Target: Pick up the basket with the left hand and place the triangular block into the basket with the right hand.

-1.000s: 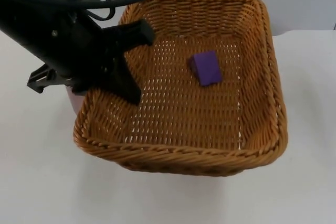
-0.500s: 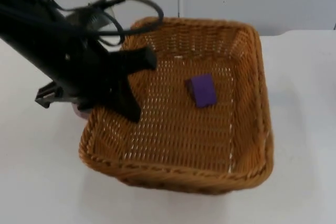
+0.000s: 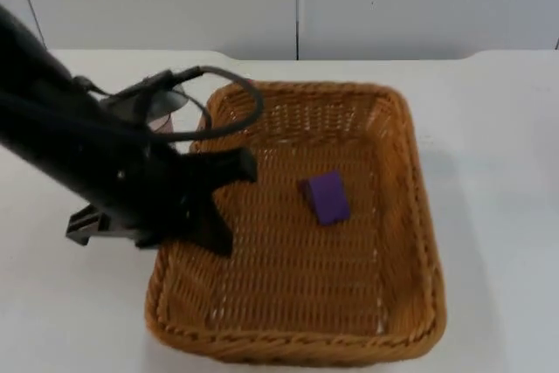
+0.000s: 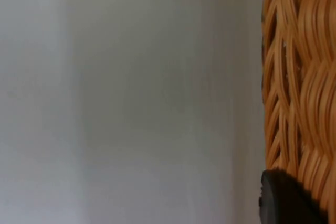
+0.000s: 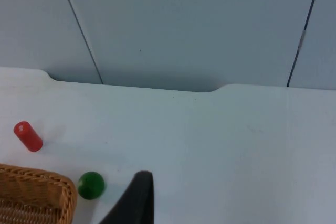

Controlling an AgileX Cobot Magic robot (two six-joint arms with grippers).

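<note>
In basket (image 3: 410,242) — purple block (image 3: 327,197).

basket (image 3: 397,242): golden-brown wicker, woven in a tight ribbed pattern, open lattice on the floor. block (image 3: 327,197) inside it: solid purple. left gripper (image 3: 214,207): matt black, as is the left arm. table (image 3: 507,172): plain white. partition wall (image 3: 175,2): pale grey with thin dark vertical seams. cylinder (image 5: 28,136): red. ball (image 5: 91,185): green. fingertip (image 5: 137,199) in the right wrist view: black.
</note>
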